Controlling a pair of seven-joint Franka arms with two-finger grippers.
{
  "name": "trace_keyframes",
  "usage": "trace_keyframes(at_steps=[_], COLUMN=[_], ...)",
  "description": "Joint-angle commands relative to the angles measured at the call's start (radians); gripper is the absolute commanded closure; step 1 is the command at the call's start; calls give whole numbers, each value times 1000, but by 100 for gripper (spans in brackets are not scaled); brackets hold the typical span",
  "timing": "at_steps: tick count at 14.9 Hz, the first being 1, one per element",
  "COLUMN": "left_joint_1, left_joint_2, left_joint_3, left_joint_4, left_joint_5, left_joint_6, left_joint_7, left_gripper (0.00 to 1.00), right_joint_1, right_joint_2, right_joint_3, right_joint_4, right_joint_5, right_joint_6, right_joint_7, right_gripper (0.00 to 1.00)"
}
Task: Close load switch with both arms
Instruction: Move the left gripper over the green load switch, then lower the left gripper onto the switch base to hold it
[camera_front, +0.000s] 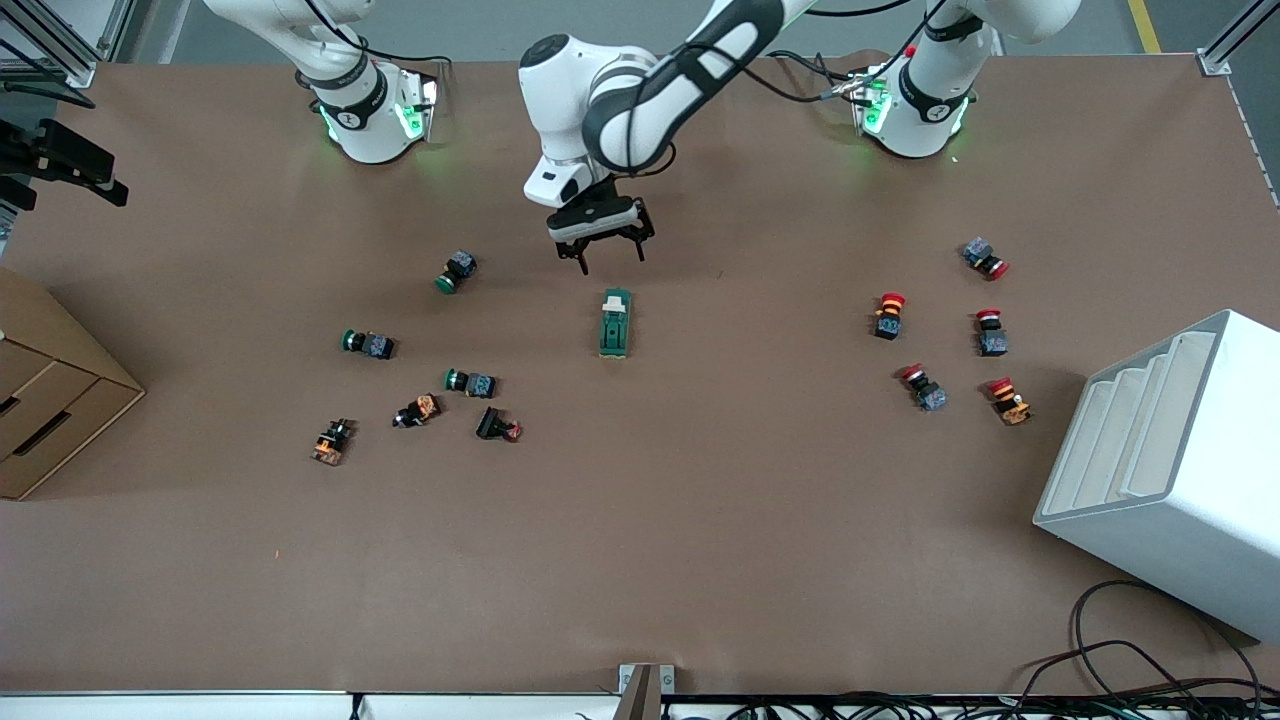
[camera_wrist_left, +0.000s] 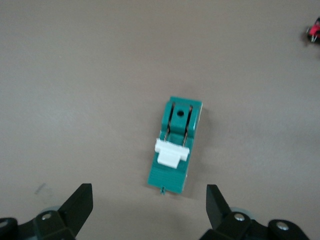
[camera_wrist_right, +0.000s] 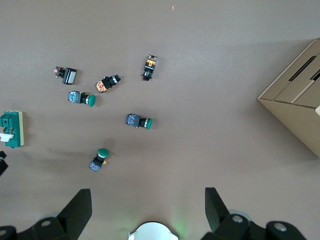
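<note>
Left gripper (camera_front: 601, 254) hangs with jaws spread wide and empty over the desk (camera_front: 700, 520), just short of the load switch (camera_front: 614, 323), which lies flat mid-desk, white slider toward the bases. Right gripper (camera_wrist_right: 147, 210) waits high, likewise wide, well to the side of the green push-buttons (camera_wrist_right: 138, 121).

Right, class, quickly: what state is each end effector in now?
Left end effector: open, empty, above the load switch.
Right end effector: open, holding nothing.

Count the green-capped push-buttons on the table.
3, all toward the right arm's end: one farthest from the front camera, one nearer, one nearest, beside the black and orange parts. None seems hidden.
</note>
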Motion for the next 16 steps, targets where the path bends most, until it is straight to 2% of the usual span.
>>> trace_keyframes(at_steps=[1,4,8,13,16], left_joint_1=[-34,-48,-66,-66,-66], left_joint_2=[40,43,55,115,122], left_joint_3=[4,4,4,6,12], left_joint_4=[-30,-134,-219,-234,-259], left_joint_5=[153,333,554,847,956], left_joint_6=[9,88,91,88,66], left_joint_7=[-134,-312,-470,-728,-771], left_gripper=[0,0,2,2,2], right_joint_1=[-2,-2,-3,-3,-3], right_joint_2=[-25,-25,-25,-25,-23], right_joint_3=[2,2,2,2,0], right_joint_4=[-18,-17,-17,-17,-8], right_joint_5=[3,1,1,1,0], right_joint_6=[-2,-2,-2,-7,-7], right_joint_7=[-8,-8,-10,-10,-11], right_gripper=[0,0,0,0,0])
